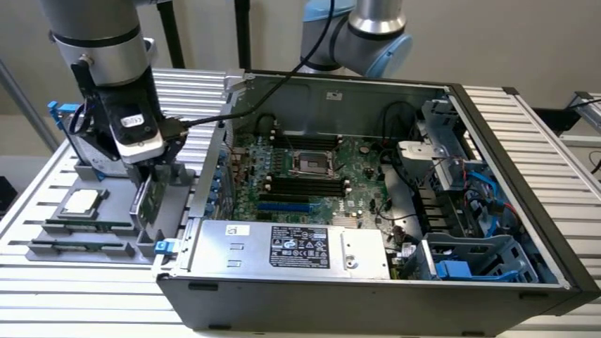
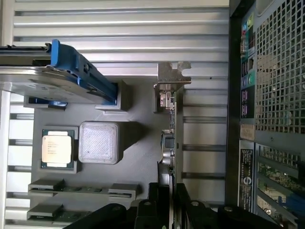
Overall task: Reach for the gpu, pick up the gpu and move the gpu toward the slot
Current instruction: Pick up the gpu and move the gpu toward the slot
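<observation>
On the ribbed metal bench (image 1: 84, 310), a grey plastic tray (image 1: 112, 205) lies at the exterior view's left of the open black computer case (image 1: 376, 303); the green gpu card (image 1: 143, 201) stands on edge in the tray.

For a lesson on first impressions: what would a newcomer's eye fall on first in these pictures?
The open PC case dominates the exterior view's middle and right, with its green motherboard laid bare. On that view's left, the arm's gripper is down at the gpu, which stands on edge in a gray tray that also holds a CPU.
</observation>
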Tool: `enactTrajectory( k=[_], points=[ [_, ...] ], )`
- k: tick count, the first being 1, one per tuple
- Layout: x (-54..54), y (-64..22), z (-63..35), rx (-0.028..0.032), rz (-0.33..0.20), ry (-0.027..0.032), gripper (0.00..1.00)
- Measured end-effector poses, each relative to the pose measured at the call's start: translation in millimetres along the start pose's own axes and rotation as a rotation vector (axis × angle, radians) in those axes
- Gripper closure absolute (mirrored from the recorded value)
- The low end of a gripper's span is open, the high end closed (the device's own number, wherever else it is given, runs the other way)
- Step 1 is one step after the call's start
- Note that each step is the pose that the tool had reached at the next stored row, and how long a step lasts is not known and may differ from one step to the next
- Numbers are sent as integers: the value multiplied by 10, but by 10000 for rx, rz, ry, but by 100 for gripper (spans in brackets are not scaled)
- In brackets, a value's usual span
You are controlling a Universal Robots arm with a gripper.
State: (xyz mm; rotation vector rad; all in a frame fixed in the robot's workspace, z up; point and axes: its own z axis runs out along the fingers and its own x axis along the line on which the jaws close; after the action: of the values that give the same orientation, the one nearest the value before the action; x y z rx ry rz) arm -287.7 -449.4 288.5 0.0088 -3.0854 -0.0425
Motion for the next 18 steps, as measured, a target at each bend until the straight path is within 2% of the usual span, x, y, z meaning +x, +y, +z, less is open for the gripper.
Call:
enactTrajectory(
  k=[13, 18],
  points=[
    [27, 16, -591, 0, 0, 1, 74],
    [7, 22, -819, 2, -3, 2, 74]
  ],
)
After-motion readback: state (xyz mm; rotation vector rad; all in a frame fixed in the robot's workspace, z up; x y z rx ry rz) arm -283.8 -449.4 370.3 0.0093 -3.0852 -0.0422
